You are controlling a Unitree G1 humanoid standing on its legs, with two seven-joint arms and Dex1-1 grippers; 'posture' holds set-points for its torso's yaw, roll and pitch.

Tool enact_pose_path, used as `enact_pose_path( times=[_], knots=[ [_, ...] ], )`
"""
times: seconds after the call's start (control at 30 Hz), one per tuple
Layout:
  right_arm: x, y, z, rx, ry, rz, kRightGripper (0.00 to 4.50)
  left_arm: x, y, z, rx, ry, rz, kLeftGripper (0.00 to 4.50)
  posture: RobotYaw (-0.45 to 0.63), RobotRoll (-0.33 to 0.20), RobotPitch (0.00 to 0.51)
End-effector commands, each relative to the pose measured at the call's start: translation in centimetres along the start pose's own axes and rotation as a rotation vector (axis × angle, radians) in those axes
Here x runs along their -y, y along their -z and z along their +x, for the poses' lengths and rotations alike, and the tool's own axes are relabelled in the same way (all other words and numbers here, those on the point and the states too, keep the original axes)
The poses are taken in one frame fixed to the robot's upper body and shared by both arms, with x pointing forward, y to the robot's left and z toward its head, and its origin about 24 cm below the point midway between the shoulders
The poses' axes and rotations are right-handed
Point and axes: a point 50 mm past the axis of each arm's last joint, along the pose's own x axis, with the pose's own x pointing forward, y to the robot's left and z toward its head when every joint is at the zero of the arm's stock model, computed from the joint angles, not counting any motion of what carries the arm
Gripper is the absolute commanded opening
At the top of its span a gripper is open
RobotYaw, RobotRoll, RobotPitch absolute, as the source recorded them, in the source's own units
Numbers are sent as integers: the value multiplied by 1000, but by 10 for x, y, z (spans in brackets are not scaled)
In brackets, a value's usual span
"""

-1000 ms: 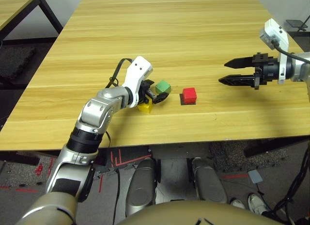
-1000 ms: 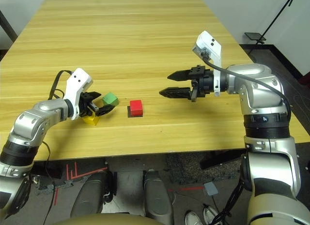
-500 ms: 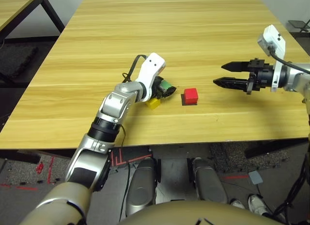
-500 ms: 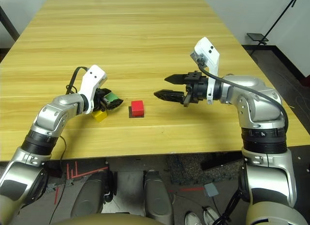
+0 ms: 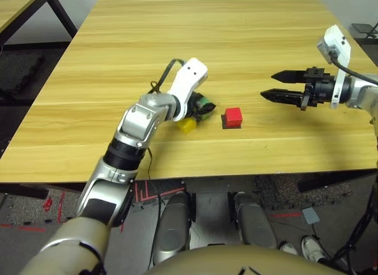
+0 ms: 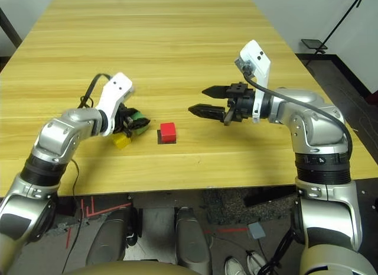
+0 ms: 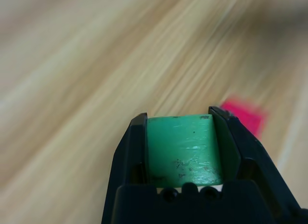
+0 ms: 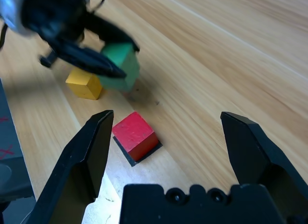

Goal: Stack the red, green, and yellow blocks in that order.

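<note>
Left hand secures green; red awaits its second layer

We now have the green block (image 7: 183,149) clamped between the fingers of our left gripper (image 7: 178,112). A second ago those fingers stood apart and the block sat on the table (image 6: 177,50); since then they have come together on its sides. It seems to be just off the wood, though the arm partly hides it in the head views, so we can't be certain how high.

The red block (image 8: 136,135) sits flat on the black patch (image 8: 131,159), its top uncovered, as the base of our stack. The yellow block (image 8: 84,83) rests on the wood beside the left gripper, on the side away from red. Our right gripper (image 6: 196,100) waits well apart, fingers wide and nothing between them.

For the task, we judge this the pick of the middle layer. Next we should raise green clear of red, centre it and lower it gently; an off-centre release could leave yellow a poor seat.
</note>
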Motion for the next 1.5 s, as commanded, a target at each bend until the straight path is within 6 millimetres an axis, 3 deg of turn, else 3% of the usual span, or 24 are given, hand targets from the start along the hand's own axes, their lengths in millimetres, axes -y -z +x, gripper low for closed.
enact_pose_path(
  times=[0.03, 0.2, 0.5, 0.83, 1.2, 1.5],
  knots=[
    [-2, 2, 2, -5, -23, 2, 4500, 18, -2, 10, 12, 184, -23, 2021, 212, -109, 112],
    [-4, 6, 3, 0, -28, 15, 4500, 16, -2, 30, 4, 315, 59, 2021, 187, -110, 114],
    [-11, 11, -3, 1, -10, 38, 4500, 7, 1, 50, -1, 375, 124, 2021, 125, -110, 122],
    [-14, 14, -10, -3, 18, 54, 4500, 4, 13, 54, -20, 405, 160, 2021, 101, -114, 131],
    [-15, 13, -10, -2, 16, 60, 4500, 1, 7, 57, -28, 406, 192, 2021, 101, -118, 134],
    [-15, 13, -7, 7, 10, 62, 4500, -7, 9, 49, -63, 408, 198, 2021, 114, -119, 128]
  ],
)
